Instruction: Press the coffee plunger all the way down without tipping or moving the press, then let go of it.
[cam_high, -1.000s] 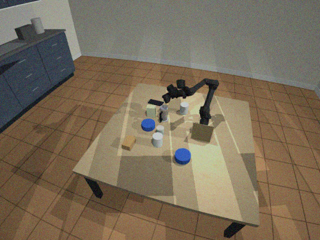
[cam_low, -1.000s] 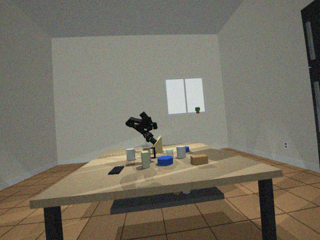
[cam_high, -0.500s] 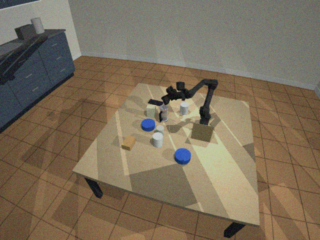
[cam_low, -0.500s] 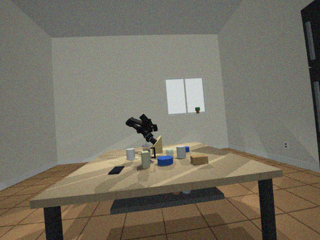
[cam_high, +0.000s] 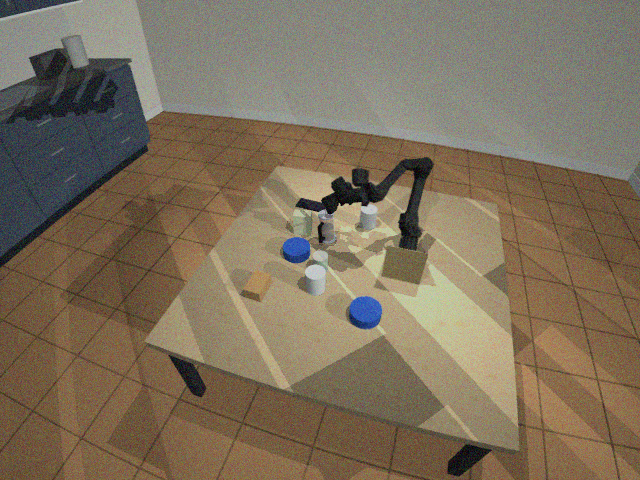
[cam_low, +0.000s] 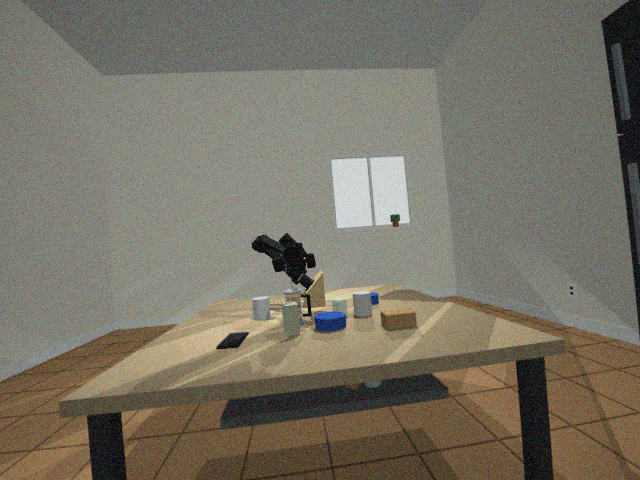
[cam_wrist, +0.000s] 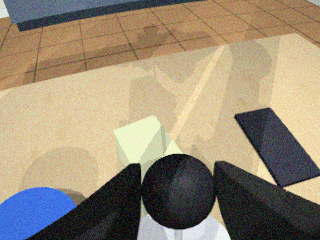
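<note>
Two dark fingers of the pincer (cam_wrist: 178, 195) clamp the black plunger knob (cam_wrist: 178, 191); coffee press (cam_high: 326, 227) upright on the surface (cam_high: 413, 330), blue disc (cam_high: 296, 249) near.

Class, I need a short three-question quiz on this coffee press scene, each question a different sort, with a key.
1. True or false: the gripper is shut on the round black plunger knob.
2. In the wrist view, which flat thing lies on the table right of the knob? A) dark rectangular slab B) red plate C) green book
3. Fill in: the glass coffee press stands ____ on the wooden table.

Key: 1 true; 2 A; 3 upright.
</note>
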